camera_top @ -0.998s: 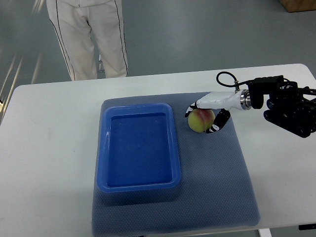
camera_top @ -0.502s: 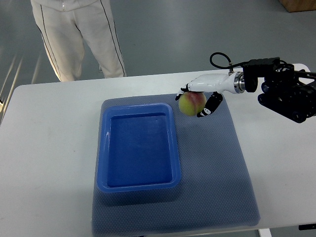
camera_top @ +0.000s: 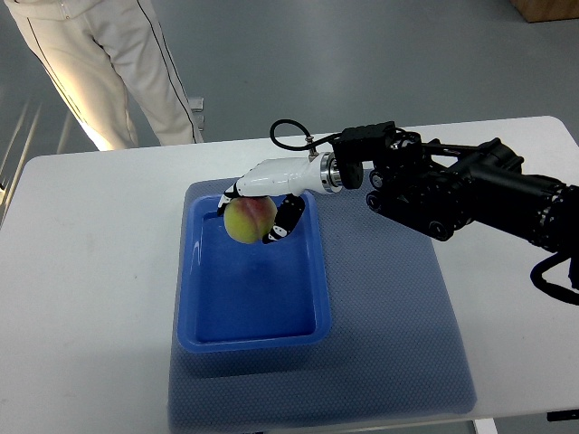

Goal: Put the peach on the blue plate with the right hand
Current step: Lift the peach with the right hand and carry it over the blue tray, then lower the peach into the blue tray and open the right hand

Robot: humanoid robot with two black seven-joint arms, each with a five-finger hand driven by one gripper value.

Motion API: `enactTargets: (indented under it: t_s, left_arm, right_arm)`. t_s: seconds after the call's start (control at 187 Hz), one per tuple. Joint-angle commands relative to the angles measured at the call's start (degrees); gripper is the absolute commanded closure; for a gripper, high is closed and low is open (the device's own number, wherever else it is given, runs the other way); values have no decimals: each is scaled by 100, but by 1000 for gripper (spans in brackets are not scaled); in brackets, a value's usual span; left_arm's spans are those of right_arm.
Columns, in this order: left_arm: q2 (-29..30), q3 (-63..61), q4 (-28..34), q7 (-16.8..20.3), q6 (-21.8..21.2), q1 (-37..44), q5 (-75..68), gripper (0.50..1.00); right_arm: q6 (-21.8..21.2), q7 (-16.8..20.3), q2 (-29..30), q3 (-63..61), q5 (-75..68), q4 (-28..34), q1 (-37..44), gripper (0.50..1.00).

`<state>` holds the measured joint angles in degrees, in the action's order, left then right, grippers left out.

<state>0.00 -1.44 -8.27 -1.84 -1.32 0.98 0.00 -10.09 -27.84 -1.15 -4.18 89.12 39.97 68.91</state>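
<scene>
Standing person behind white table.

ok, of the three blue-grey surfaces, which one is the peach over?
The blue plate, the raised-rim glossy tray. The right robot hand holds the peach over its far end, not the flat grey-blue mat or the white table.

The right arm reaches in from the right edge, stretched leftward, its black forearm ending in a white wrist. The right hand points left, palm down, fingers curled in a closed grasp.
</scene>
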Motion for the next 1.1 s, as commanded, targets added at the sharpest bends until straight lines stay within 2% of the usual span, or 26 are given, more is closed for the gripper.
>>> enactTargets:
  t_s: [0.0,0.187,0.235,0.507,0.555,0.694,0.763,1.094]
  left_arm:
    - [0,3,1,-1,0,-1,0,500]
    - [0,-5,1,-1,0,-1,0,500]
    - [0,3,1,-1,0,-1,0,500]
    - [0,3,1,-1,0,-1,0,500]
    - [0,-5,1,-1,0,-1,0,500]
    - [0,-5,1,-1,0,-1,0,500]
    - [0,-5,1,-1,0,-1,0,500]
    - [0,-5,1,-1,0,-1,0,500]
  right_arm:
    - [16,-2,115,58,0,-104,-44,752]
    - [7,7,115,75,0,-218,-132,738]
    - [7,7,115,75,0,-244,-194,716]
    - [7,-2,115,75,0,-253,-264,673]
    - [-2,-2,115,75,0,-253,-273,644]
    - [-20,-2,115,67,-8,-253,-282,636]
    - [-28,-11,115,58,-8,-253,-282,607]
    - [-28,-46,115,-12,-333,-236,-326,581]
